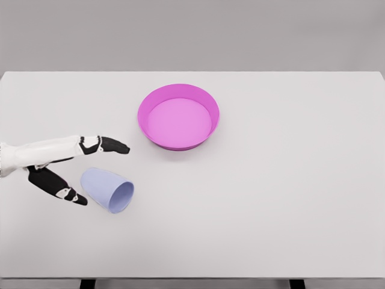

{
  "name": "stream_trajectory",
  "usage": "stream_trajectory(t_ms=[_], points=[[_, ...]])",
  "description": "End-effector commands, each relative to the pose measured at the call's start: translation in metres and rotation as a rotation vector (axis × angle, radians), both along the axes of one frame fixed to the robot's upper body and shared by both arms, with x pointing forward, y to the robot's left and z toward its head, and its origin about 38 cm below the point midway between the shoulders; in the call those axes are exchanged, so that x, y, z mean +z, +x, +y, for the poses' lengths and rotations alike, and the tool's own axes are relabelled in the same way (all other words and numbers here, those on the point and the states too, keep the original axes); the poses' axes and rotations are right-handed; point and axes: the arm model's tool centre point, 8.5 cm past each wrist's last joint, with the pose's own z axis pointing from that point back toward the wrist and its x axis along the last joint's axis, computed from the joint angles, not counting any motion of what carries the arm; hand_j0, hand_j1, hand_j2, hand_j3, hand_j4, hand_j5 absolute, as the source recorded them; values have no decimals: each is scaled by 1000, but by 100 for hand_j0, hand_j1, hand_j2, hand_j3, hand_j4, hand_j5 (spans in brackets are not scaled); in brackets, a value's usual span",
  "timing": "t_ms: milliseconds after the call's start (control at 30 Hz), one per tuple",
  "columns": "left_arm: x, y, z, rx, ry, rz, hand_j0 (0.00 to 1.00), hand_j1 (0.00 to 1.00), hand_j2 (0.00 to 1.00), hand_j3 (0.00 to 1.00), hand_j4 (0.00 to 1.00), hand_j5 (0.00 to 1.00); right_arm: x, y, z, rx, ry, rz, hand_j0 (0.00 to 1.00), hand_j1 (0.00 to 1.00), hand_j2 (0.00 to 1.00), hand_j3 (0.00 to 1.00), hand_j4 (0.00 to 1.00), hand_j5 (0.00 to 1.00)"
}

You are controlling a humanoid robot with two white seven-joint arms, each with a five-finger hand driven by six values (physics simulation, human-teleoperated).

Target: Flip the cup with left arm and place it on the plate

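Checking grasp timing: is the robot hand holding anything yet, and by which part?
Nothing is held. The left robot hand is open beside the cup, which lies on its side.

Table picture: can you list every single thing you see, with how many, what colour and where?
Plate: one, pink, with a raised rim, on the table above the middle, nothing in it.
Cup: one, pale lilac, lying on its side at the lower left, mouth facing the lower right, apart from the plate.
Table: one, white, filling most of the view.
Left hand: one, white and black, at the left edge, fingers spread beside the cup, holding nothing.
Right hand: not in view.
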Motion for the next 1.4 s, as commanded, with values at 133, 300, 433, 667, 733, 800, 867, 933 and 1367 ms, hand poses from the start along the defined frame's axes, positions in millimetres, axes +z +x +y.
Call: stream_trajectory(t_ms=[133,300,433,667,733,800,867,933,1367], points=[[-4,-2,-1,-1,1,15,100,100,100,100,100,100,0,-4,0,1,-1,9,100,100,100,100,100,100],[-12,-2,-5,-21,82,-31,100,100,100,100,100,100,0,-5,0,-3,-1,10,100,100,100,100,100,100],[-29,-4,-12,-32,95,-28,100,100,100,100,100,100,0,-5,0,-1,1,10,100,100,100,100,100,100],[-47,9,-3,21,127,-28,100,100,100,100,100,100,0,-5,0,-3,-1,10,100,100,100,100,100,100],[-56,13,0,42,130,-14,100,100,100,100,100,100,0,-5,0,-1,-1,10,100,100,100,100,100,100],[-58,12,0,39,157,-25,100,100,100,100,100,100,0,-5,0,-3,-1,10,100,100,100,100,100,100],[-60,13,-2,30,186,-43,100,100,100,100,100,100,0,-4,0,-2,-1,9,100,100,100,100,100,100],[-61,11,-2,27,189,-41,100,100,100,100,100,100,0,-5,0,-3,-1,10,100,100,100,100,100,100],[-68,19,-2,51,172,-31,100,100,100,100,100,100,0,-5,0,-3,-1,10,100,100,100,100,100,100]])
